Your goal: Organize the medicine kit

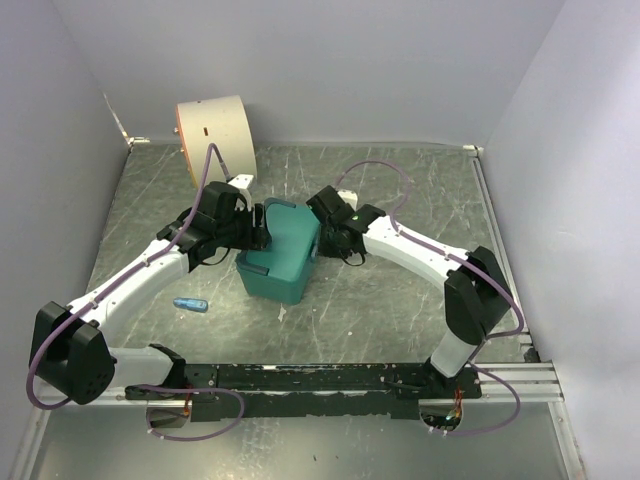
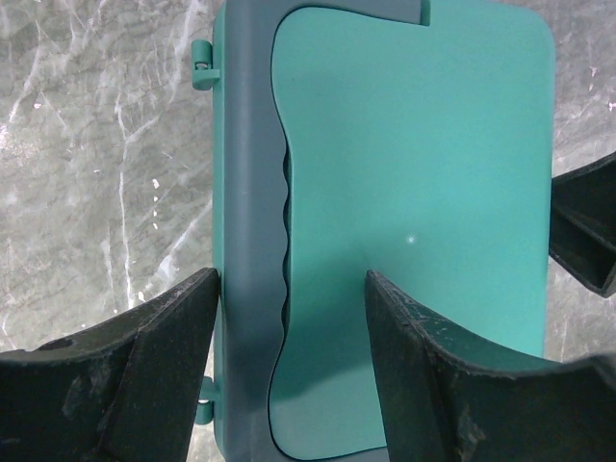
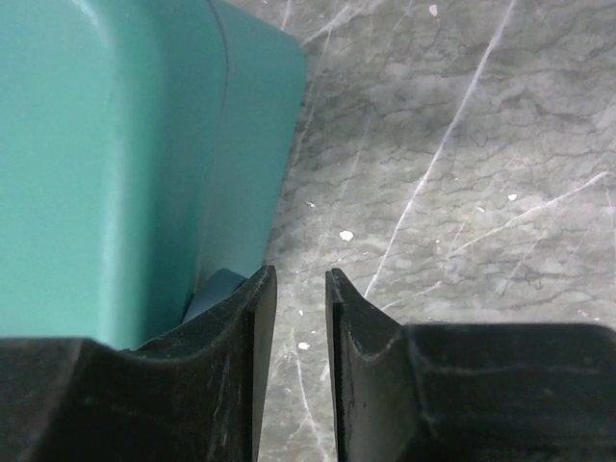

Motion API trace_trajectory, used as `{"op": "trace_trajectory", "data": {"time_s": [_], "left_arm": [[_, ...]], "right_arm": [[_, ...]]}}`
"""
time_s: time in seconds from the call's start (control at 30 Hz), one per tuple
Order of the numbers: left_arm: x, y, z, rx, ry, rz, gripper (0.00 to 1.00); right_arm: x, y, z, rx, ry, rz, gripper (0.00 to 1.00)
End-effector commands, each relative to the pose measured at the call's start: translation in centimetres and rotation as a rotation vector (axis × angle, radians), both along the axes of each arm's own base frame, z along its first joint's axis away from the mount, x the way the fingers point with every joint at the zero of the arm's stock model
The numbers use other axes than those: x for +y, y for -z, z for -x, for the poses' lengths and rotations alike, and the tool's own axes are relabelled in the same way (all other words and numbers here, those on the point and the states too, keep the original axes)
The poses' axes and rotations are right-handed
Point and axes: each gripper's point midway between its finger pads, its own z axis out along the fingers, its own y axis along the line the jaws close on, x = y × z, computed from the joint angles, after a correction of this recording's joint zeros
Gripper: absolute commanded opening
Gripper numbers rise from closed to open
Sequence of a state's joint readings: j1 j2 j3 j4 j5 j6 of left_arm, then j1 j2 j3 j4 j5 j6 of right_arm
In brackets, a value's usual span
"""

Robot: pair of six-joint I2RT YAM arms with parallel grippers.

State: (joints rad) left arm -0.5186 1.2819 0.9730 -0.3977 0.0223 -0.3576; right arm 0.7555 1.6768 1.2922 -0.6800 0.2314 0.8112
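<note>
Where the top view hides fingers, we see left gripper (image 2: pixel 289 284) wide open over the medicine kit (image 2: pixel 414 192), right gripper (image 3: pixel 300 279) barely open, empty.

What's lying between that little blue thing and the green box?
Nothing; the top view shows bare table between the small blue object and the medicine kit.

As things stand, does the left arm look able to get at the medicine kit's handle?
Probably yes: the left gripper hangs open right over the medicine kit, fingers either side of its darker handle strip, with nothing between.
</note>
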Motion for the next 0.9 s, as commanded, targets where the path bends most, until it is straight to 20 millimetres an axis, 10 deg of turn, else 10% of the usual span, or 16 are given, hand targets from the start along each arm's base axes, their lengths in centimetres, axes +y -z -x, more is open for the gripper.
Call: {"op": "trace_trajectory", "data": {"time_s": [0.0,0.57,0.87], "left_arm": [[0.5,4.8,4.1,0.215,0.076,-0.075,0.7],[-0.8,5.6,5.0,0.259,0.144,-0.024,0.55],[-0.7,4.4,4.1,0.214,0.102,-0.015,0.57]], "right_arm": [[1.0,-0.7,0.0,-0.003,-0.01,-0.018,0.27],[4.5,-2.6,-0.8,-0.134,-0.059,-0.263,0.25],[1.3,-4.7,-1.3,-0.253,0.009,-0.29,0.26]]}}
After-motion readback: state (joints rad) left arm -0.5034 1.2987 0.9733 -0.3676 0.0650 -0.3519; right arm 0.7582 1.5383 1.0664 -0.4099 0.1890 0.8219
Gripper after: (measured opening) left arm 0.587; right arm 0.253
